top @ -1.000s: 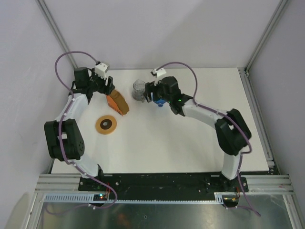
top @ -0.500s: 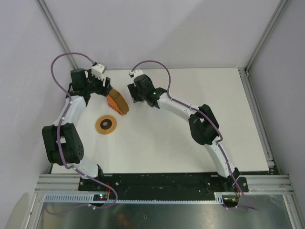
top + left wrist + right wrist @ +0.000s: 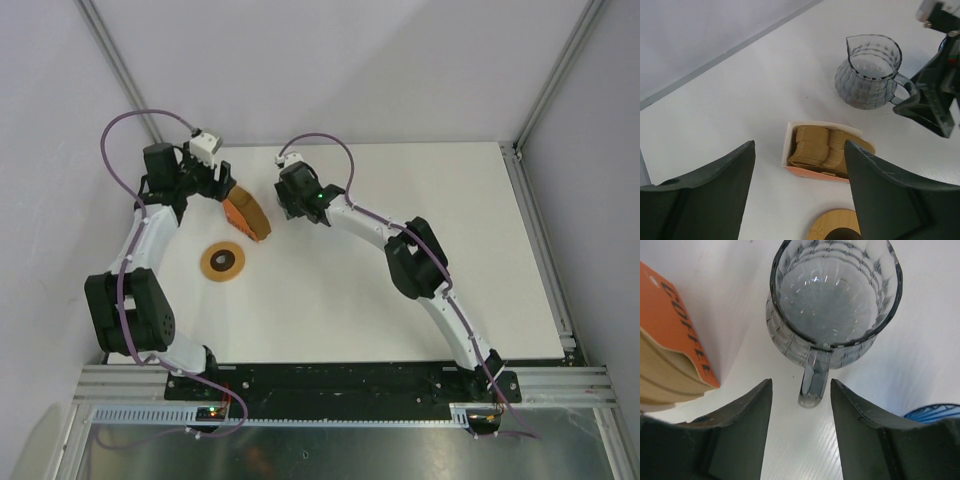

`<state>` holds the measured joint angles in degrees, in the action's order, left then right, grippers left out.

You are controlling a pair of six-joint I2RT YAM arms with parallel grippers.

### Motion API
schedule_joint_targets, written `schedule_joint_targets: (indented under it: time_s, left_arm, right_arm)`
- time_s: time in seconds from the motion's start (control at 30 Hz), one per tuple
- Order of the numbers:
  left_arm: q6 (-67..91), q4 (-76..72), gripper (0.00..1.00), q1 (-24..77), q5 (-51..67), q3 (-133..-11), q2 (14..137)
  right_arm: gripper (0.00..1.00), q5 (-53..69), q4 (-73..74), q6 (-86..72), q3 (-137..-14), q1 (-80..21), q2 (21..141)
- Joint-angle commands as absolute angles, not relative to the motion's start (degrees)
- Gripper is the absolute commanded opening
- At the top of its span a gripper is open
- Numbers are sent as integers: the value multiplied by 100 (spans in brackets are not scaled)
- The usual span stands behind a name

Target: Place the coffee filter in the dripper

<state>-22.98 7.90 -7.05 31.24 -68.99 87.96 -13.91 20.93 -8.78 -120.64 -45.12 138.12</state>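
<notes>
The dripper shows only as a blue ribbed rim (image 3: pixel 935 412) at the lower right edge of the right wrist view; my right arm hides it from above. No loose coffee filter shows; tan papers sit stacked in the orange packet (image 3: pixel 826 151), also visible from above (image 3: pixel 247 217). My right gripper (image 3: pixel 801 386) is open, its fingers either side of the handle tip of the clear glass carafe (image 3: pixel 835 300), not touching it. From above it (image 3: pixel 288 200) covers the carafe. My left gripper (image 3: pixel 800 200) is open and empty, above the packet's far left end.
A round tan-orange ring (image 3: pixel 222 262) lies in front of the packet and shows at the bottom of the left wrist view (image 3: pixel 832 227). The carafe (image 3: pixel 869 72) stands right of the packet, with the right gripper's dark body (image 3: pixel 935 100) beside it. A wall runs close behind.
My right arm has swung left, from over the dripper to the carafe's handle, and now covers the carafe from above. My left gripper has drawn back slightly to the left.
</notes>
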Motion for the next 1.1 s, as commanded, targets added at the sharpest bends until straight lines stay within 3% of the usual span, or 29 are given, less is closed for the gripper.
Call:
schedule_joint_targets:
  time_s: [0.0,0.1,0.27,0.37,1.07]
  left_arm:
    - [-2276,712,77,-747,3311,-6797,8481]
    - [-2284,712,78,-747,3321,-6765,8435]
    - [-2293,719,79,-750,3287,-6746,8342]
    - [-2294,717,79,-753,3330,-6719,8254]
    - [-1897,784,82,-916,2720,-6585,7793]
  right_arm:
    - [53,-1401,2191,-927,-12623,-4483,14000]
    - [46,-1392,2140,-923,-12673,-4463,14105]
    - [14,-1349,2266,-1076,-12820,-4394,14178]
    - [2,-1323,2139,-1101,-12689,-4406,14006]
    - [0,-452,490,-378,-10695,-4535,11219]
